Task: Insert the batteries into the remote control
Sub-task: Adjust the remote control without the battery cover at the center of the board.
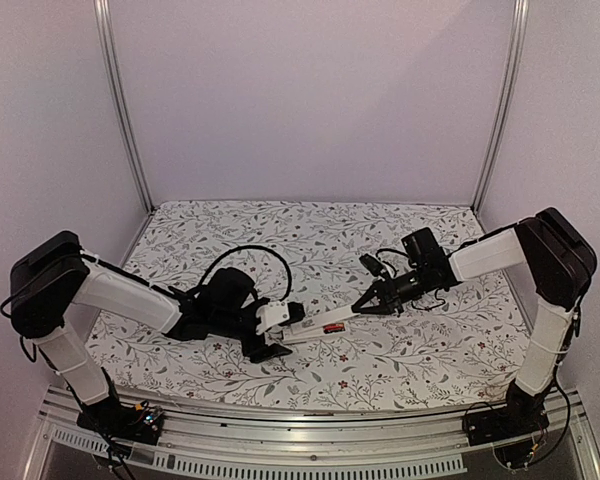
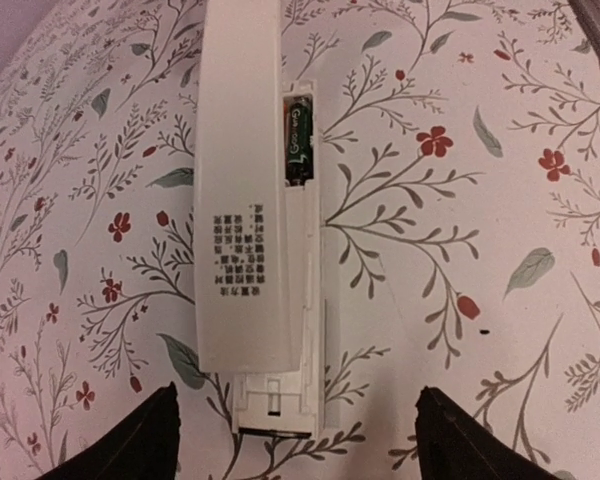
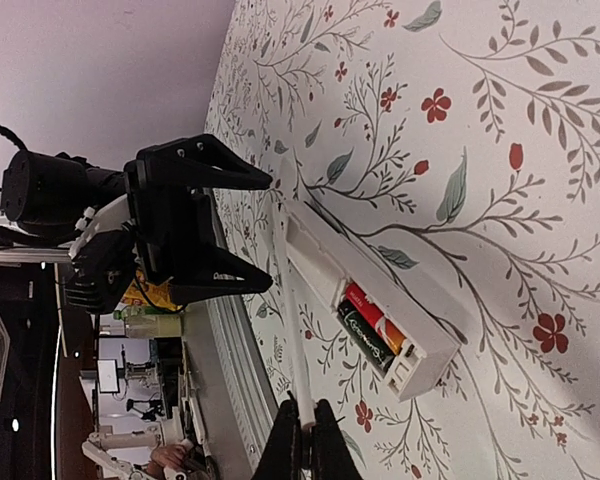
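Two batteries (image 3: 375,313) lie side by side in the open bay of the remote control (image 1: 305,332), which rests flat on the bench (image 1: 230,230) between the arms. Its long axis runs from the left pincer (image 2: 300,440) straight away toward the right pincer (image 3: 305,432) — slightly up and to the right in the overhead view — with the batteries in the half nearer the right arm.

The left pincer stands wide open and grips nothing; its fingers sit clear to either side of the remote's near end. The right pincer is pinched shut on the thin white cover (image 2: 240,200), holding it by the end nearest the right arm so that it leans over the remote's back, tilted up on one edge rather than seated.

Loading looks done. What seems left is to lay the cover flat along that same axis and press it home — the right arm has it in hand, and the left is placed to steady the near end.
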{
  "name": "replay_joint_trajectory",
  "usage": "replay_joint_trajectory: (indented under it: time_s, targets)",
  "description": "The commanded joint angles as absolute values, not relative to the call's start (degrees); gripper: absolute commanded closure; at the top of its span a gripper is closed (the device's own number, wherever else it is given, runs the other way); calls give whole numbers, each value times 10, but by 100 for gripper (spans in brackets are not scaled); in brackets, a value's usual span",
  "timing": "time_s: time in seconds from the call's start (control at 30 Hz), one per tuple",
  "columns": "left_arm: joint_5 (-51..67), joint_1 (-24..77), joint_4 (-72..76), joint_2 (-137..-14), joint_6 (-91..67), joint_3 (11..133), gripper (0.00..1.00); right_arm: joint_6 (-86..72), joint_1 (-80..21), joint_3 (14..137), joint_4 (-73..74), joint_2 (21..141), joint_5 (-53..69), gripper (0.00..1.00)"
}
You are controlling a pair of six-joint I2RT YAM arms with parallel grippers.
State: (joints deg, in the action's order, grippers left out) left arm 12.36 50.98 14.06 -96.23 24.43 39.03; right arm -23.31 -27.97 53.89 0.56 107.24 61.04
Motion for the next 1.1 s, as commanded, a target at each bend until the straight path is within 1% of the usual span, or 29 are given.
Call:
replay_joint_trajectory:
  time_s: [0.0,0.1,0.23,0.47,0.67,0.87,1.07]
  targets:
    - [119,503,107,-949,229,404,22,-213,-272,553,34,1088,618,100]
    - [106,503,68,-964,222,432,26,-210,-272,553,36,1094,622,100]
    - [59,504,-43,-996,229,484,27,-213,-272,554,36,1102,625,100]
    - [92,505,-36,-987,235,477,26,-229,-272,554,17,1109,632,100]
    - [87,500,-50,-958,244,466,25,-257,-279,558,8,1120,624,100]
    - [91,497,-53,-973,246,470,29,-279,-283,553,4,1124,616,100]
    - [93,496,-45,-988,257,474,30,-310,-296,550,-23,1125,603,100]
